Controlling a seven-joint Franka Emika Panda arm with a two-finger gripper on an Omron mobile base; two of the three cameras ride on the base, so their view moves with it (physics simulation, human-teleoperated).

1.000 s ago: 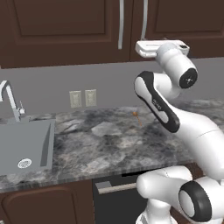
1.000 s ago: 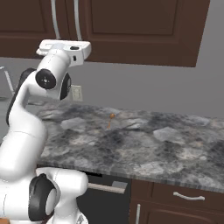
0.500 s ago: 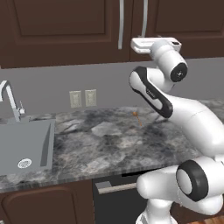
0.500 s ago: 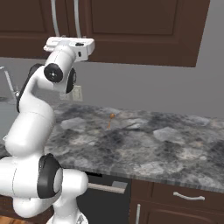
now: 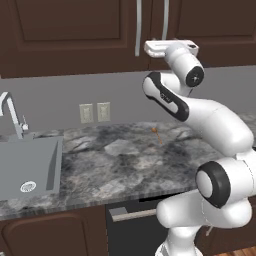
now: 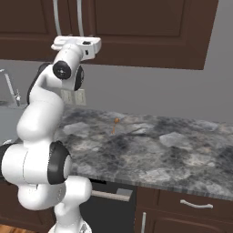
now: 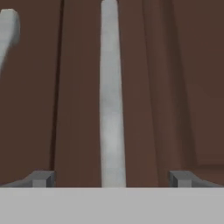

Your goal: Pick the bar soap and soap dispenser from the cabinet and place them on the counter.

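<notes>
The arm [image 5: 200, 115] reaches up from the base to the dark brown wall cabinet [image 5: 75, 35], whose 2 panelled doors are shut. The hand [image 5: 170, 48] sits level against the lower edge of the right door, just below the 2 long silver bar handles [image 5: 138, 25] that run side by side down the middle seam. From the right base camera the same hand [image 6: 77, 44] lies under those handles [image 6: 80, 17], with the white wrist joint just beneath it.

In the hand view the jaws [image 7: 112, 178] stand spread wide and hold nothing; their 2 grey fingertips [image 7: 41, 178] rise at the bottom with 1 silver handle [image 7: 111, 96] running straight up between them, close ahead. Whether the tips touch the door cannot be told. The second handle [image 7: 8, 30] shows at the upper left edge, and brown door panel [image 7: 175, 87] lies behind both.

With the doors closed, the bar soap and the soap dispenser are hidden from sight.

Below, the grey and black marbled table [image 5: 115, 160] stretches across the scene. A grey sink [image 5: 25, 165] is set into its left end, with a silver tap [image 5: 12, 115] behind it. 2 pale wall switches [image 5: 95, 112] sit on the grey backsplash. A small thin orange thing [image 5: 156, 134] lies on the table near the wall; too small to tell what it is. Under the table are lower cabinets [image 6: 182, 214] and a dark appliance front [image 5: 130, 230] with a bar handle.
</notes>
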